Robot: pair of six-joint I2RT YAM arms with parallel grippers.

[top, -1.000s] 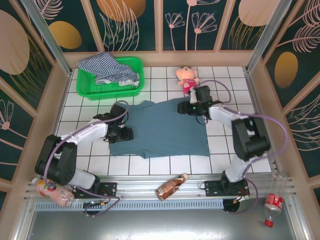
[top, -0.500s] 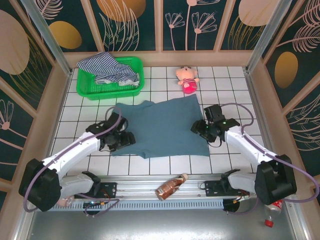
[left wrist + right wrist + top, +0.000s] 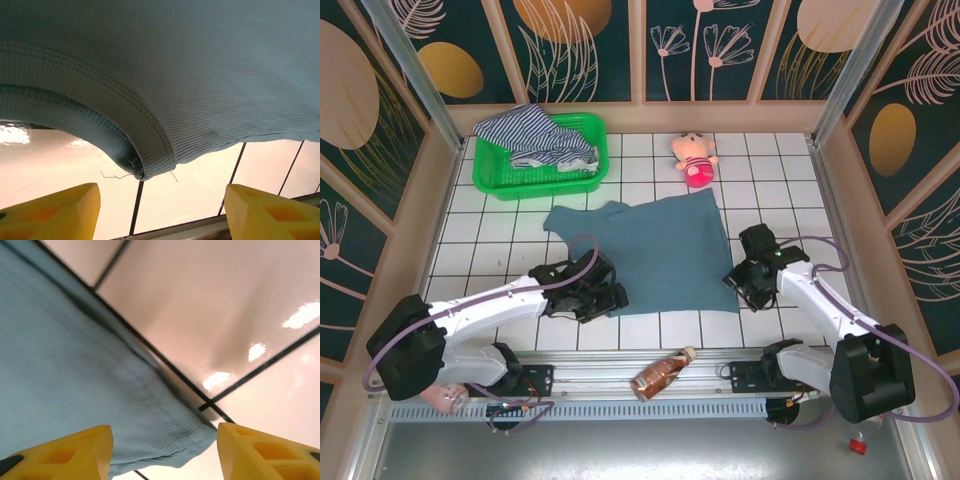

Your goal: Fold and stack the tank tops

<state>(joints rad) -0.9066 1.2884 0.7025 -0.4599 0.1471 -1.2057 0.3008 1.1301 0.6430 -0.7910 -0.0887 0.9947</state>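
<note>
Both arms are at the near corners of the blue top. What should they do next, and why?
Probably shut both on the hem. The left jaws and right jaws stand open at the near corners of the flat top, holding nothing; a pinch must come before any fold.

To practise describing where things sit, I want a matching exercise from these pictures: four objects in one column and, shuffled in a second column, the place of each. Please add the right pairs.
Column 1
1. teal tank top
2. striped tank top
3. pink doll
4. brown bottle

Column 2
A. lying on the metal rail at the near edge
B. heaped in the green basket
C. spread flat in the middle of the white tiles
D. on the tiles at the far side, right of the basket

Pairs: 1-C; 2-B; 3-D; 4-A
</note>
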